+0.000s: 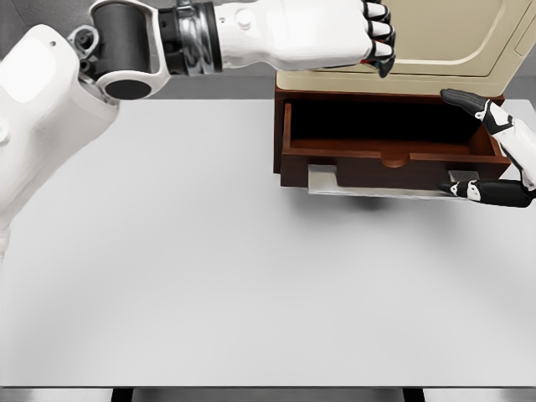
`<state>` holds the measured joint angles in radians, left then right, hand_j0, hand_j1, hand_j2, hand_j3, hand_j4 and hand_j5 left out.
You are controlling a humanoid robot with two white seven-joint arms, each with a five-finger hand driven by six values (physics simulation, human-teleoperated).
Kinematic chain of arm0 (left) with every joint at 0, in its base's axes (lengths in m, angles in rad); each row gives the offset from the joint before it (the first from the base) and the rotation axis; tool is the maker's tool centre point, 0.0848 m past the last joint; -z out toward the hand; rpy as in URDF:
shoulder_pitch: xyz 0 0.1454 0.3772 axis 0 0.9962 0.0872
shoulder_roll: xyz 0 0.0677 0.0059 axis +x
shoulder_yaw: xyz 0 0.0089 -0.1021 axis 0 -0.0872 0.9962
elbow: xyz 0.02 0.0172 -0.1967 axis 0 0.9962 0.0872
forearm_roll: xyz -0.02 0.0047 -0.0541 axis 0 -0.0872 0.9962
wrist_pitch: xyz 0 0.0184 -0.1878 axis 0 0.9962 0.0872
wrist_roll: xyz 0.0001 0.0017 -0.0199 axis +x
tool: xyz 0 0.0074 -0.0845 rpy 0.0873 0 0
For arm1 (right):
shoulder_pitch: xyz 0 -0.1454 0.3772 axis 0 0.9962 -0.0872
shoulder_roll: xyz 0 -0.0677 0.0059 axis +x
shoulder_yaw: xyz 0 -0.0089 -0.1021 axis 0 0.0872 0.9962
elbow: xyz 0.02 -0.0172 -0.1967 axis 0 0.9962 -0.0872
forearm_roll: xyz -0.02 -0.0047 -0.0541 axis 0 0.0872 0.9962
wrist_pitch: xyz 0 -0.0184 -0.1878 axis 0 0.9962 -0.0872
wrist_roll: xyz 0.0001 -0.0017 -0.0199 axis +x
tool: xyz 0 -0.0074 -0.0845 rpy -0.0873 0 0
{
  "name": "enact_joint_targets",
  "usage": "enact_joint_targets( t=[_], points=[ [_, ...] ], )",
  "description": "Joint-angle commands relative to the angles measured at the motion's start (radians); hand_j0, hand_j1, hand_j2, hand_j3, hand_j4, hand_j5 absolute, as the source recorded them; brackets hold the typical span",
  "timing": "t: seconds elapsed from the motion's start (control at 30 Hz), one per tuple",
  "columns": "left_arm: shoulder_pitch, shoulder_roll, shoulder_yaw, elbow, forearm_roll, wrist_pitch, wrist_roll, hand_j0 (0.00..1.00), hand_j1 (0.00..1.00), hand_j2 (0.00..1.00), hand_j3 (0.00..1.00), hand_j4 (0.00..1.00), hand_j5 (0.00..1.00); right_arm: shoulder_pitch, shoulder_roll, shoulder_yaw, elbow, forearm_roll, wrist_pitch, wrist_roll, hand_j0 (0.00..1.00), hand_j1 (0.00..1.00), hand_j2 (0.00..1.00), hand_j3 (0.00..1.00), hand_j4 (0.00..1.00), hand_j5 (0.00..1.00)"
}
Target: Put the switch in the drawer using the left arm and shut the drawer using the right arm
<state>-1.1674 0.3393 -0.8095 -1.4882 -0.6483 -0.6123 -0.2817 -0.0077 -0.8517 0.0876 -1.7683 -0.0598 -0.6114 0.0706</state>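
Note:
A dark brown wooden drawer (385, 159) stands pulled out of a cream cabinet (452, 42) at the far right of the table. Its inside is in deep shadow and I see no switch there or anywhere on the table. My left hand (377, 38) hovers above the drawer's back, in front of the cabinet, fingers curled closed around the switch, a bit of its red showing beneath them. My right hand (481, 146) is at the drawer's right end, open, with a finger (465, 100) over the right wall and the thumb (481, 193) just in front of the drawer's front panel.
A grey metal plate (322, 180) sticks out beneath the drawer's front. The white table (209, 268) stretches wide to the left and toward me. My left arm (193, 38) spans the top of the view.

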Motion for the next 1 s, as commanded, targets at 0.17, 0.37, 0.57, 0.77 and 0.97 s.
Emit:
enact_joint_targets(
  t=[0.17,0.37,0.57,0.77,0.97],
  points=[
    [-0.003,-0.017,0.001,0.039,0.004,0.001,-0.001,0.69,0.69,0.69,0.69,0.69,0.69,0.0,-0.001,0.0,0.0,-0.006,0.001,0.0,1.0,1.0,1.0,1.0,1.0,1.0],
    [-0.008,-0.025,0.004,0.048,0.006,0.001,-0.001,1.0,1.0,1.0,1.0,1.0,1.0,0.0,-0.001,0.0,0.0,-0.006,0.001,0.0,1.0,1.0,1.0,1.0,1.0,1.0],
    [-0.015,-0.06,0.004,0.049,0.004,0.001,-0.001,1.0,1.0,1.0,1.0,1.0,1.0,0.002,-0.003,0.0,0.001,-0.006,0.001,-0.002,1.0,1.0,1.0,1.0,1.0,1.0],
    [-0.012,-0.062,0.006,0.037,0.013,0.001,-0.001,1.0,1.0,1.0,1.0,1.0,1.0,0.009,-0.003,0.0,0.0,-0.008,0.001,-0.002,1.0,1.0,1.0,1.0,1.0,1.0],
    [-0.011,-0.011,0.007,0.031,0.061,0.001,0.001,1.0,1.0,1.0,1.0,1.0,1.0,0.011,-0.003,0.0,0.0,-0.009,0.001,-0.002,1.0,1.0,1.0,1.0,1.0,1.0]
  ],
)
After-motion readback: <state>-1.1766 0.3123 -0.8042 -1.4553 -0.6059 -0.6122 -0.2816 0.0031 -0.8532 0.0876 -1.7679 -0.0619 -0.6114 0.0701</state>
